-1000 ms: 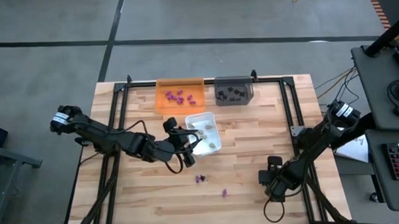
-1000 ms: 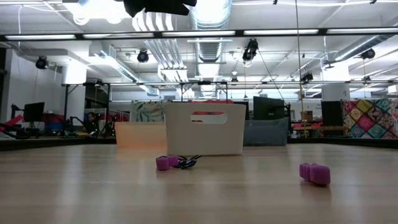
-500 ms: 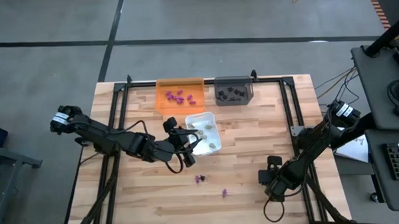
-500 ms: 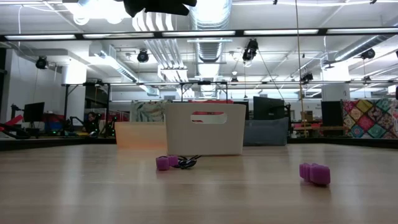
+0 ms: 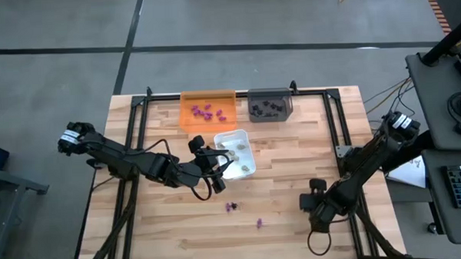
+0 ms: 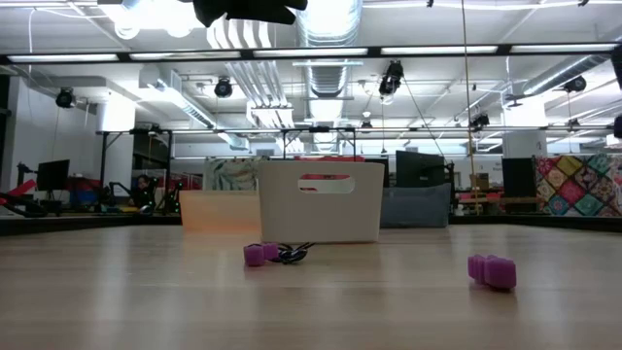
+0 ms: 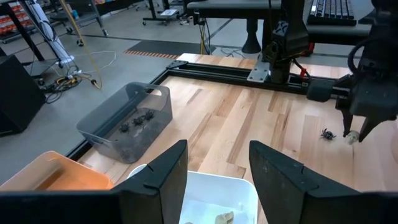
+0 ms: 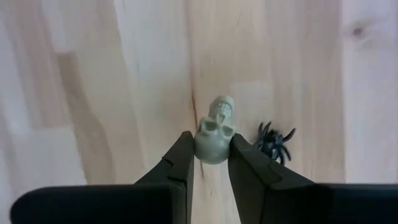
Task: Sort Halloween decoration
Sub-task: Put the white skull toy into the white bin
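Observation:
My right gripper [image 8: 212,142] points steeply down near the table's right front [image 5: 316,207] and is shut on a pale beige skull [image 8: 214,134]. A black spider [image 8: 273,143] lies on the wood right beside it. My left gripper [image 7: 217,180] hangs open over the white tray [image 5: 233,154], which holds beige pieces. Two purple pieces [image 5: 232,207] [image 5: 259,221] lie on the table's near middle; a black piece [image 6: 292,255] lies beside the first. The orange tray [image 5: 208,109] holds purple pieces and the grey tray [image 5: 270,105] black ones. My right gripper pinches the skull by its two sides [image 8: 200,138] between its two fingertips. The fingers come from above, pointing steeply down. The skull's face is turned up toward the wrist. Whether it is clear of the wood I cannot tell.
Black rails [image 5: 334,118] frame the table's far, left and right sides. The orange and grey trays stand side by side at the far edge, the white one in front of them. Bare wood lies between the purple pieces and my right gripper.

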### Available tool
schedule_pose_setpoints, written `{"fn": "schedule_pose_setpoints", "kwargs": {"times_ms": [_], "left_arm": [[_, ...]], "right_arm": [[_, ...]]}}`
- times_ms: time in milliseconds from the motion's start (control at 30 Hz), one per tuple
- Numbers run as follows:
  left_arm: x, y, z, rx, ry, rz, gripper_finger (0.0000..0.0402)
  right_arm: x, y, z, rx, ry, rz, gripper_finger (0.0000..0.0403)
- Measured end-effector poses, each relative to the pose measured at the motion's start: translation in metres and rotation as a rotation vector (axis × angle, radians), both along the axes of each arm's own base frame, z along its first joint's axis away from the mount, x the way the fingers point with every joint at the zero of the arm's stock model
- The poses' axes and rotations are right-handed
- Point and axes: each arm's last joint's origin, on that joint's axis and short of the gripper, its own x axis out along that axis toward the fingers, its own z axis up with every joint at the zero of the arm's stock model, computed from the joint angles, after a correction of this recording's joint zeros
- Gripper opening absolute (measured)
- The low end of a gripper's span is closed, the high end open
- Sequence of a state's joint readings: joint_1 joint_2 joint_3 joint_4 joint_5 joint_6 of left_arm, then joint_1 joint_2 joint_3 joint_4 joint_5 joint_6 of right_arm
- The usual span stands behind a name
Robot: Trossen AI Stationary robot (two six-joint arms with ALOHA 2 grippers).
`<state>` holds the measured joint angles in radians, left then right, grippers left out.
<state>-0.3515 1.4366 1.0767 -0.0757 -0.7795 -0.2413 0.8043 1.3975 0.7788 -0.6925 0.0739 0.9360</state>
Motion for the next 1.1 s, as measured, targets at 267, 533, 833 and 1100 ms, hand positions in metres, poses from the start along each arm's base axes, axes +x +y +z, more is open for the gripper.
{"fn": "schedule_pose_setpoints", "kwargs": {"times_ms": [267, 533, 833, 1100], "left_arm": [[0.000, 0.000, 0.000, 0.000, -0.001, 0.000, 0.0155], [0.000, 0.000, 0.000, 0.000, -0.001, 0.000, 0.0155], [0.000, -0.001, 0.000, -0.004, -0.003, -0.003, 0.0155], [-0.002, -0.001, -0.002, 0.010, 0.028, -0.006, 0.0155]], "right_arm": [[0.013, -0.013, 0.035, -0.008, -0.207, -0.034, 0.0063], [0.055, -0.040, 0.068, -0.142, -0.429, 0.050, 0.0062], [0.105, -0.091, 0.081, -0.292, -0.645, 0.156, 0.0062], [0.144, -0.141, 0.076, -0.425, -0.782, 0.106, 0.0063]]}}
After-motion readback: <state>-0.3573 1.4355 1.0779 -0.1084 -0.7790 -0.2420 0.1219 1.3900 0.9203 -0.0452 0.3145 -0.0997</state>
